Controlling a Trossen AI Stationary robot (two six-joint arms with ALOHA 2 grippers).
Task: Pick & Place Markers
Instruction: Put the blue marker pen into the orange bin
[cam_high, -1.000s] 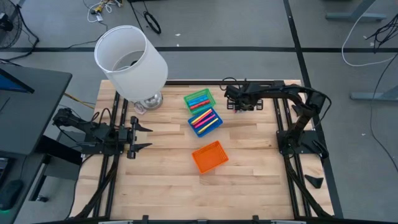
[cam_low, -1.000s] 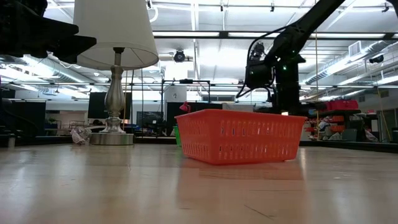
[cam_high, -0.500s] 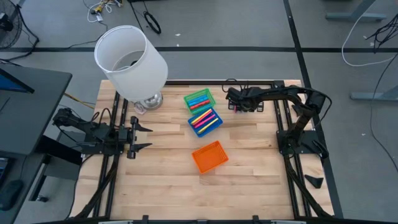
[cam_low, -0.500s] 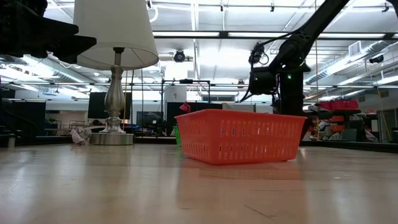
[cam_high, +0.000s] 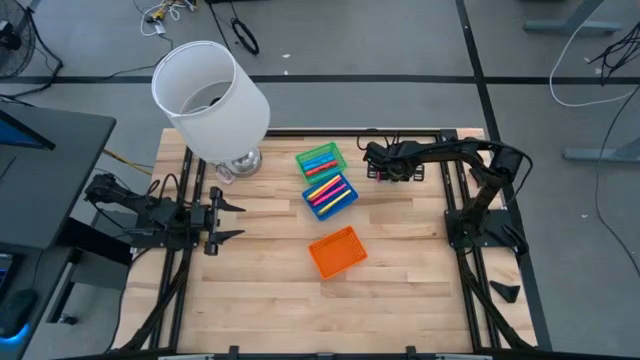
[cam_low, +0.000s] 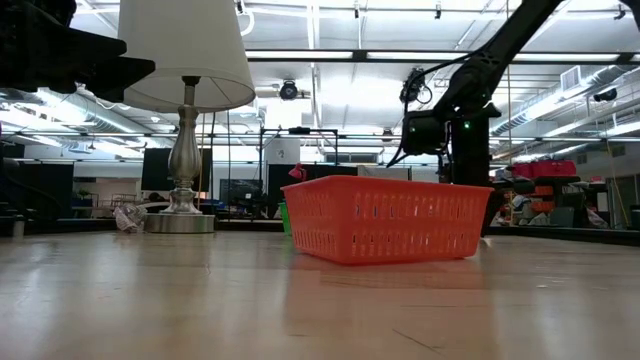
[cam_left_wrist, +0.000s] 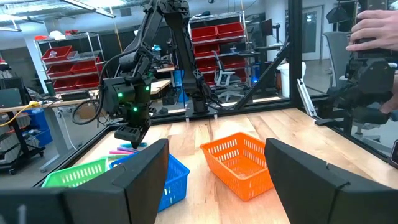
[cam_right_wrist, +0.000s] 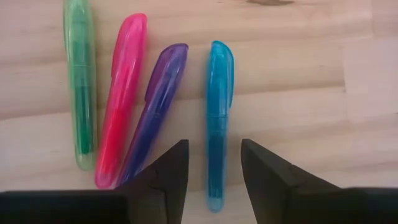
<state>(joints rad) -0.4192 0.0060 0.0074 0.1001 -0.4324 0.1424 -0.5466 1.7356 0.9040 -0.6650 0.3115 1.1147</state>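
Observation:
Four markers lie side by side on the wooden table in the right wrist view: green (cam_right_wrist: 79, 81), pink (cam_right_wrist: 122, 93), purple (cam_right_wrist: 155, 106) and blue (cam_right_wrist: 217, 118). My right gripper (cam_right_wrist: 214, 146) hangs over them at the table's far right (cam_high: 378, 166), pointing steeply down. It is open, with one finger on each side of the blue marker's near end, touching nothing. My left gripper (cam_high: 228, 220) waits open at the left edge. Several more markers lie in the blue tray (cam_high: 330, 194).
A green tray (cam_high: 320, 160) sits beyond the blue one and an orange tray (cam_high: 337, 251) stands nearer the table's middle. A white-shaded lamp (cam_high: 210, 95) stands at the far left. A person's hand (cam_left_wrist: 373, 28) shows beyond the table.
My right gripper has sunk toward the markers on the table, keeping its fingers the same distance apart. The markers and trays have stayed put.

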